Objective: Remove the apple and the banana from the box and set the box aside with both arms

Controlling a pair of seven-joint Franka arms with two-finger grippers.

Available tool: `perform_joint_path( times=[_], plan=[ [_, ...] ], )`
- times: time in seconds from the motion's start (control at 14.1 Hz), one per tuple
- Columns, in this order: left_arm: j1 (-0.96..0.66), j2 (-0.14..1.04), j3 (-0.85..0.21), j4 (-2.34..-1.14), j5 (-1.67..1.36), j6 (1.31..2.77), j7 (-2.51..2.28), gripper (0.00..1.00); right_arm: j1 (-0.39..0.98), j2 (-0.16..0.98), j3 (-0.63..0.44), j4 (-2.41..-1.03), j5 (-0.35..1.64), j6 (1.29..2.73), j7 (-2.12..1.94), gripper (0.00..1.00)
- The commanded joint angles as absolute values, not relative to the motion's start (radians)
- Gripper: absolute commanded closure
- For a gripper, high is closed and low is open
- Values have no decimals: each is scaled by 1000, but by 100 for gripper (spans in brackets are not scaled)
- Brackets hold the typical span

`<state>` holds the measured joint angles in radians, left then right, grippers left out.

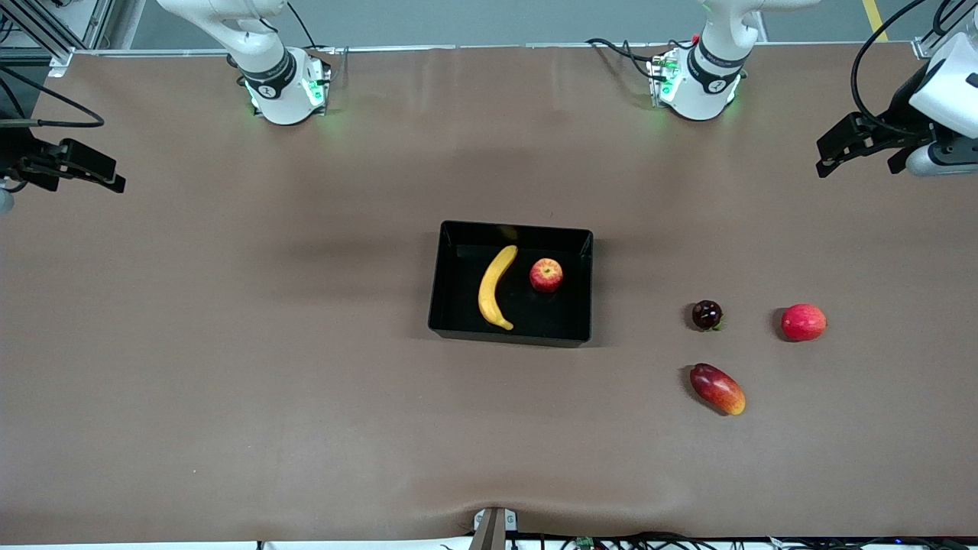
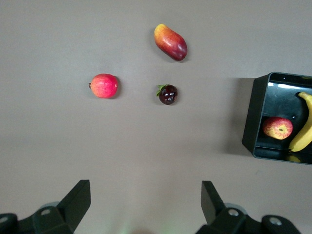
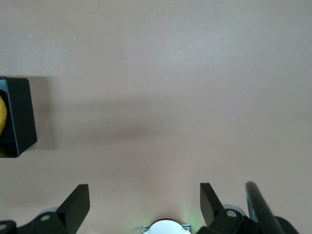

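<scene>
The black box [image 1: 513, 228] sits at the table's middle. The yellow banana [image 1: 495, 288] and the red apple with yellow streaks [image 1: 546, 275] lie in it, side by side and apart. The left wrist view shows the box [image 2: 254, 117], apple [image 2: 278, 128] and banana [image 2: 303, 131]. The right wrist view shows a corner of the box [image 3: 22, 114] and a sliver of banana [image 3: 2, 116]. My left gripper [image 1: 827, 156] hangs open and empty over the left arm's end of the table [image 2: 145, 197]. My right gripper [image 1: 113, 179] hangs open and empty over the right arm's end [image 3: 145, 200].
Three other fruits lie on the brown table between the box and the left arm's end: a dark round fruit [image 1: 707, 315], a pinkish-red round fruit [image 1: 803, 322] and an oblong red-orange mango [image 1: 717, 388], nearest the front camera. They also show in the left wrist view, the mango [image 2: 170, 42] among them.
</scene>
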<state>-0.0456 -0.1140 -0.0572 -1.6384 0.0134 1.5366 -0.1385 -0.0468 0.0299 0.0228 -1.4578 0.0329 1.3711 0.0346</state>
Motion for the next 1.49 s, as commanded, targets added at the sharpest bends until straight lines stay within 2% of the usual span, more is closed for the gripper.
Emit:
perform_joint_path(
  times=[0.0, 0.14, 0.36, 0.64, 0.78, 0.92, 1.21, 1.42],
  plan=[
    [-40, -92, -58, -1605, 8, 1519, -120, 0, -60, 11, 32, -1471, 21, 1370, 38, 0],
    [-46, -89, -60, -1583, 8, 1513, -138, 0, -60, 12, 32, -1471, 21, 1370, 38, 0],
    [-61, -19, -72, -1511, 38, 1465, -140, 0, -60, 12, 32, -1471, 21, 1370, 38, 0],
    [-89, 60, -188, -1513, 23, 1474, -337, 0, -67, 12, 32, -1473, 21, 1370, 38, 0],
    [-123, 116, -279, -1517, 31, 1566, -525, 0, -67, 12, 32, -1473, 23, 1368, 37, 0],
    [-188, 194, -326, -1529, 40, 1658, -717, 0, -67, 12, 32, -1473, 23, 1370, 37, 0],
    [-351, 365, -334, -1539, 69, 1810, -955, 0, -75, 12, 32, -1473, 23, 1365, 37, 0],
    [-437, 497, -336, -1539, 199, 1884, -1083, 0, -80, 14, 32, -1473, 26, 1367, 37, 0]
  ],
)
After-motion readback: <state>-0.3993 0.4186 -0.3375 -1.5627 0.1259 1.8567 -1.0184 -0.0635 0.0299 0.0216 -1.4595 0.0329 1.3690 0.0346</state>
